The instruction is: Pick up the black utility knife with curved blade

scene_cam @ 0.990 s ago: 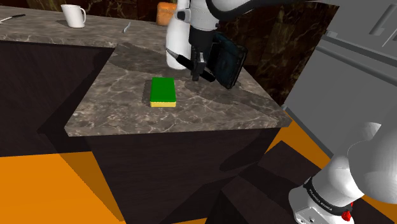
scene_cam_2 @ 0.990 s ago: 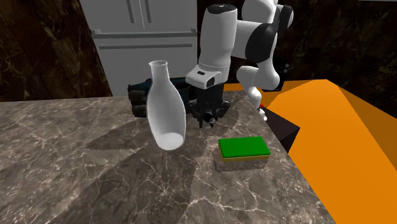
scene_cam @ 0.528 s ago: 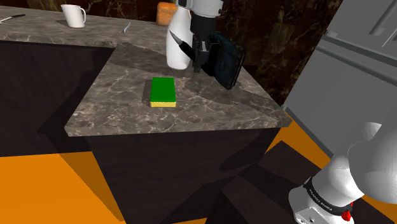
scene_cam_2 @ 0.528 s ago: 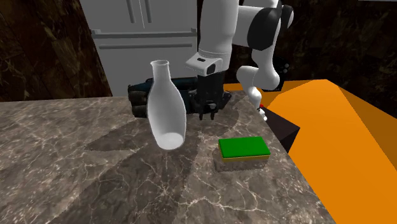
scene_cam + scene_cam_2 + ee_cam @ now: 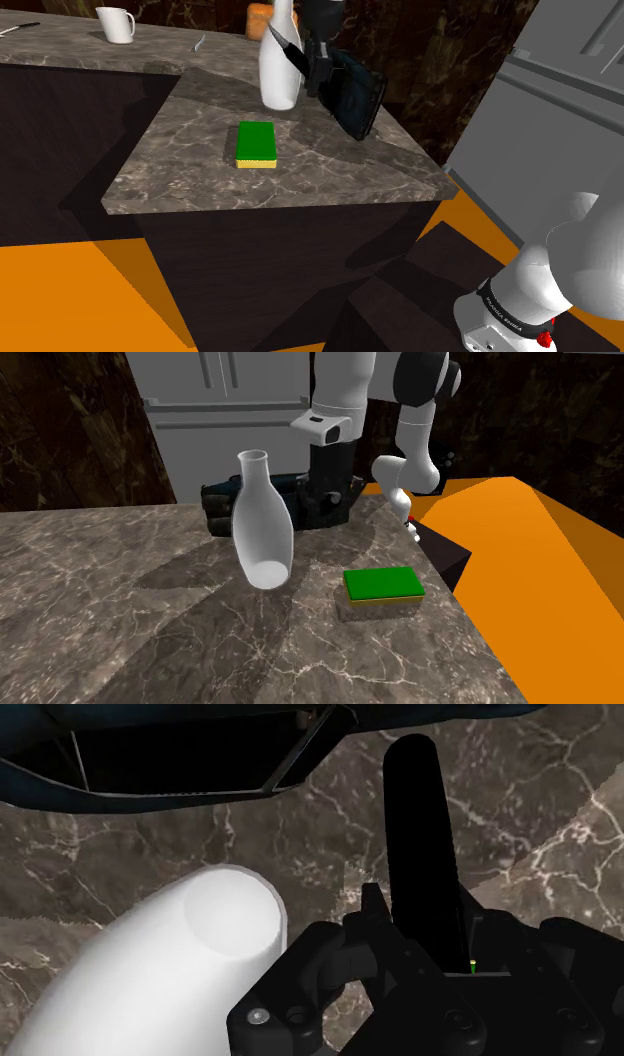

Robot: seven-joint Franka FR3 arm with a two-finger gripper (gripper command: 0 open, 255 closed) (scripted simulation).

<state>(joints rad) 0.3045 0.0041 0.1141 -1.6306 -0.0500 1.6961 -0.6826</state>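
Note:
The black utility knife (image 5: 288, 54) hangs in the air above the marble counter (image 5: 200, 160), clasped in my gripper (image 5: 317, 84), its dark blade slanting toward the white bottle (image 5: 278, 70). In the wrist view the knife (image 5: 415, 824) runs as a long black bar straight out from between the fingers of the gripper (image 5: 425, 939), over the counter. In the second exterior view the gripper (image 5: 328, 515) hovers above the counter just behind the bottle (image 5: 262, 522).
A green sponge (image 5: 256, 143) lies on the counter in front of the bottle. A dark open crate (image 5: 352, 95) sits tilted behind the gripper. A white mug (image 5: 117, 24) stands on the far counter. A grey fridge (image 5: 225, 412) stands behind.
The gripper has risen from just above the counter to the height of the bottle's body, carrying the knife with it. Bottle, sponge and crate have not moved.

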